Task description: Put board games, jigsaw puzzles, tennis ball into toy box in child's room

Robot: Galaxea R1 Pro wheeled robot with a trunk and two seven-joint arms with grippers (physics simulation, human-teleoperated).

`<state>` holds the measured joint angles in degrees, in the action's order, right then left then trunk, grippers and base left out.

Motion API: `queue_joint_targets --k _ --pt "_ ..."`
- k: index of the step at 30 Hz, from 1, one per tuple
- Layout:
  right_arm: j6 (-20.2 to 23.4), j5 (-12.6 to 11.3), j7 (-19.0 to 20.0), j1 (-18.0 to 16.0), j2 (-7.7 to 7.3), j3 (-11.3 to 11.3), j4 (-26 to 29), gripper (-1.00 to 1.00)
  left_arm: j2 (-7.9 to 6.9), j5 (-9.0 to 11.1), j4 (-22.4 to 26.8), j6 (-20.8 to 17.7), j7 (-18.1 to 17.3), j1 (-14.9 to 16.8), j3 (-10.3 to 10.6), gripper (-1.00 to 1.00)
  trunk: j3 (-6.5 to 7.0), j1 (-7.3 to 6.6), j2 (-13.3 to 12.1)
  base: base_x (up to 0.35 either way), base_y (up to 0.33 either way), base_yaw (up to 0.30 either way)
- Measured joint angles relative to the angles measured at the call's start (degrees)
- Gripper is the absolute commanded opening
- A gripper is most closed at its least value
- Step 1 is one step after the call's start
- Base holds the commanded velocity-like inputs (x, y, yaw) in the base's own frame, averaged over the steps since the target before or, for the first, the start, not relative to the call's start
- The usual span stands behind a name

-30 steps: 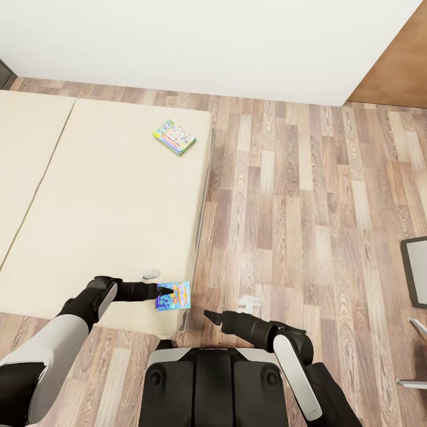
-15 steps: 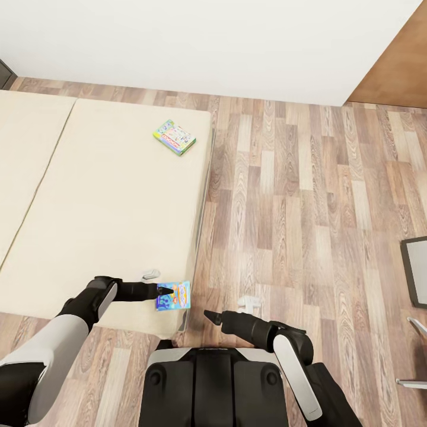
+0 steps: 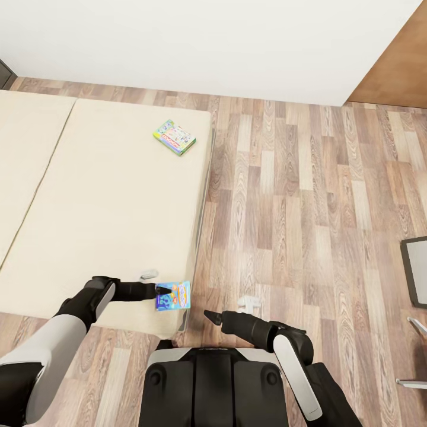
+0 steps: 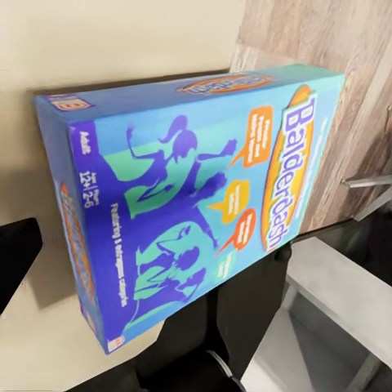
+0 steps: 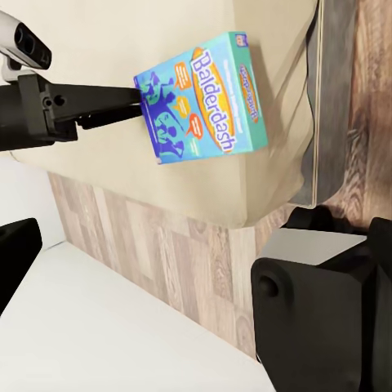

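Your left gripper (image 3: 159, 290) sits at the lower left of the head view, at the left edge of the blue game (image 3: 173, 295). That box lies flat on the bed (image 3: 101, 207), close to the bed's near right corner. In the right wrist view your left fingers (image 5: 122, 104) reach the blue game (image 5: 204, 96) at its left end, with 1 above and 1 below the box edge; they look spread around that edge, but you cannot tell whether they press on it. In the left wrist view the blue game (image 4: 192, 196) takes up most of the frame, its lid reading "Balderdash", with beige mattress behind it and floor (image 4: 327, 49) at the upper right.

The pastel game (image 3: 174, 137) with the green edge lies flat on the bed too, in the upper middle of the head view, near the mattress's far right corner and well apart from the blue one.

Your right gripper (image 3: 209, 315) hangs at the lower centre of the head view, over the floor (image 3: 308, 196) just beside the bed's corner, apart from both boxes. Its fingers are spread wide apart.

A dark-framed grey panel (image 3: 415, 270) shows at the right edge.
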<state>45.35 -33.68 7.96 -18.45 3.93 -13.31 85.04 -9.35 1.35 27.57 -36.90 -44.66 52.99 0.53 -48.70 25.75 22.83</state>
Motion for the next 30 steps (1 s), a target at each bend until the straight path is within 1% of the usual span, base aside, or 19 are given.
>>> queue_joint_targets --k 3,6,9,14,19,20,21,23,26,30 --pt "0.0 0.0 0.0 0.0 0.00 0.0 0.0 1.00 -0.79 0.0 0.0 0.0 -0.2 0.0 -0.1 1.00 0.00 0.00 0.0 0.000 0.000 0.000" --pt "0.0 0.0 0.3 0.0 -0.12 0.0 0.0 1.00 -2.18 0.0 0.0 0.0 -0.4 0.0 -0.7 1.00 0.00 0.00 0.0 0.000 0.000 0.000" --pt "-0.1 0.0 0.7 0.0 -0.29 0.1 0.0 1.00 -3.82 0.0 0.1 0.1 -0.7 0.0 -1.9 1.00 0.00 0.00 0.0 0.000 0.000 0.000" --pt "-0.1 0.0 1.5 0.0 -0.92 0.6 0.0 1.00 -6.48 0.0 0.1 0.1 -1.2 0.0 -5.6 1.00 0.00 0.00 0.0 0.000 0.000 0.000" --pt "-0.1 0.1 2.3 0.0 -1.47 2.3 0.0 1.00 -8.93 0.0 0.1 0.1 -2.3 0.0 -9.6 1.00 0.00 0.00 0.0 0.000 0.000 0.000" --pt "-0.1 0.1 2.5 0.0 -1.53 2.6 0.0 1.00 -9.44 0.0 0.1 0.1 -2.7 0.0 -10.3 1.00 0.00 0.00 0.0 0.000 0.000 0.000" --pt "-0.1 0.0 2.5 0.0 -1.53 2.6 0.0 1.00 -9.45 0.0 0.1 0.0 -2.7 -0.1 -10.3 1.00 0.00 0.00 0.0 0.000 0.000 0.000" --pt "-0.1 0.1 2.9 0.0 -1.64 3.2 0.0 1.00 -10.43 -0.1 0.0 0.0 -3.7 -0.1 -11.3 1.00 0.00 0.00 0.0 0.000 0.000 0.000" --pt "-0.1 0.1 3.5 0.0 -1.73 3.8 0.0 1.00 -11.61 -0.1 -0.2 0.1 -5.9 -0.2 -12.2 1.00 0.00 0.00 0.0 0.000 0.000 0.000" --pt "-0.1 0.1 4.1 0.0 -1.86 4.2 0.0 1.00 -12.45 -0.1 -0.4 0.1 -9.7 -0.5 -12.8 1.00 0.00 0.00 0.0 0.000 0.000 0.000"
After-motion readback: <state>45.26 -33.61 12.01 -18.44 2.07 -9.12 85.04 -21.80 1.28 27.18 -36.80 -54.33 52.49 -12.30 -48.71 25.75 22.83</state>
